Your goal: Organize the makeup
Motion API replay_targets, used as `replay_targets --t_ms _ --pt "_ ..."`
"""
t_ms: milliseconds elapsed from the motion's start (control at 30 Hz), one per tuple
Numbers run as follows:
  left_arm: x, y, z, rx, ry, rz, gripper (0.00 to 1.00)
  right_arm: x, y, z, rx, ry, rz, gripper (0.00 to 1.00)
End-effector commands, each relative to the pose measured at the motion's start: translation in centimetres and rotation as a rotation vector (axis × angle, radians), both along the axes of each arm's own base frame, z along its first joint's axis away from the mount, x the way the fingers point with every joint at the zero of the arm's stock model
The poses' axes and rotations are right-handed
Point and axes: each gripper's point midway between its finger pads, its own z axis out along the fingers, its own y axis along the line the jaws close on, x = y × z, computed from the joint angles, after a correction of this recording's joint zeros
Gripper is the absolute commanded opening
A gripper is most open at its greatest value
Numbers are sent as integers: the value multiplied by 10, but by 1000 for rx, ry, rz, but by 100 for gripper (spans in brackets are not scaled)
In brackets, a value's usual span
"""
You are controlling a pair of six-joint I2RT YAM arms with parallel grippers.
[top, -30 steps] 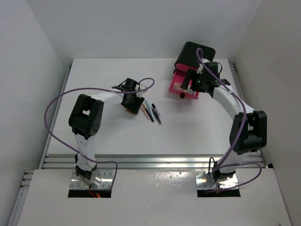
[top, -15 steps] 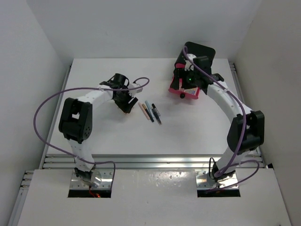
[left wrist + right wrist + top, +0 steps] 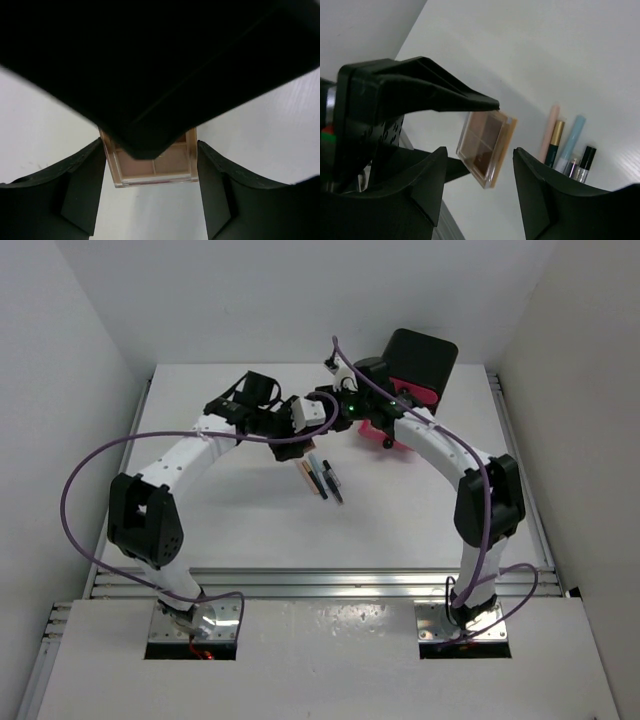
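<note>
A small square eyeshadow palette (image 3: 152,167) with brown pans sits crosswise between the fingers of my left gripper (image 3: 152,175), which is shut on its two side edges. In the right wrist view the same palette (image 3: 487,142) hangs in the air, tilted, between the spread fingers of my right gripper (image 3: 480,155), with a gap on each side. A left finger (image 3: 420,95) reaches its top corner. Seen from above, the left gripper (image 3: 292,435) and right gripper (image 3: 322,408) meet over the table's middle. Several thin pencils (image 3: 321,478) lie side by side just below them.
The black box (image 3: 420,355) stands at the back right, with a pink drawer (image 3: 378,430) pulled out toward the middle. The pencils (image 3: 565,145) lie close to the right of the palette in the right wrist view. White walls close in the table on three sides.
The right arm swung left from the pink drawer to the left gripper. The left arm reached toward the middle with the palette. The right jaws have narrowed around it.
</note>
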Motion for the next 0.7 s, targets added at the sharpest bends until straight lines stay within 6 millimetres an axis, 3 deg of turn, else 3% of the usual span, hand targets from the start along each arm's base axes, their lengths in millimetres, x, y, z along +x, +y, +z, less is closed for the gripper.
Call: replay_targets --t_ms 0,300,400,667 --pt "-5 -20 12 -54 -5 -75 23 -1 15 14 97 14 24 56" --pt "-4 -29 21 -85 2 -79 23 -7 17 -23 61 107 21 50" --pt "-3 -29 22 -88 -6 -79 23 -6 8 -34 10 109 3 50" --pt "-1 -30 26 -92 -15 -79 23 -11 3 -45 -28 126 15 48"
